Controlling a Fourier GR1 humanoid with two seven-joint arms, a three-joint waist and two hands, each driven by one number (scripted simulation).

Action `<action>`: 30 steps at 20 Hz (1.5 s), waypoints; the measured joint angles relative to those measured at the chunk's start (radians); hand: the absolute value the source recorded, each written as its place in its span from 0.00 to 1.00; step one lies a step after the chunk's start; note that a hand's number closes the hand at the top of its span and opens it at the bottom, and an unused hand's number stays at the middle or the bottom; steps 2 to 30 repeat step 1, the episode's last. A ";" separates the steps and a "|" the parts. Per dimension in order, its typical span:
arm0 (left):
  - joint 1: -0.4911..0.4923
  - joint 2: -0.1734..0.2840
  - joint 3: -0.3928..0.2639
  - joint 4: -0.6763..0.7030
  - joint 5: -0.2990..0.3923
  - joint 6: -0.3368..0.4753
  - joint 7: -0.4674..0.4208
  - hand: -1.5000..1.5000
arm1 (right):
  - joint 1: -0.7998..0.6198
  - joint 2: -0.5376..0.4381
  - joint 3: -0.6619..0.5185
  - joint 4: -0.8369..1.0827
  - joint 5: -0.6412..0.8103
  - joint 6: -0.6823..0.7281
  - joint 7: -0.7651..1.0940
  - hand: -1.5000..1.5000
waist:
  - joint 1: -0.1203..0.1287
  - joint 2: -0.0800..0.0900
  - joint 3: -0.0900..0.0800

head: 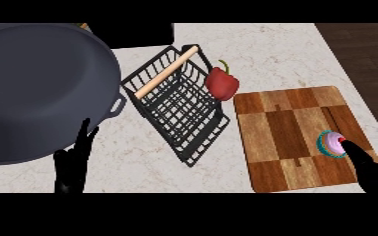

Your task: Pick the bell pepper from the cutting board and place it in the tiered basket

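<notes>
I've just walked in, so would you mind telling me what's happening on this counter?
Neither robot hand holds anything. The red pepper sits beside the black wire basket, between it and the cutting board, not on the board or in the basket. The right robot hand is over the board's right edge beside a small round object. The left robot hand rests open by the large dark pan.

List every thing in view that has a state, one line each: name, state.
Red bell pepper: off the board, leaning against the basket's outer side.
Black wire tiered basket: holds nothing visible.
Striped wooden cutting board: carries a small round teal-rimmed object.
Large dark grey pan: nothing visible inside.
Left hand: open, resting.
Right hand: state unclear.
</notes>
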 measured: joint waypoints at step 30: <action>0.002 -0.001 0.001 -0.002 0.000 0.003 0.002 0.50 | 0.025 -0.001 0.011 -0.003 0.000 0.002 -0.007 0.00 | -0.003 -0.001 0.000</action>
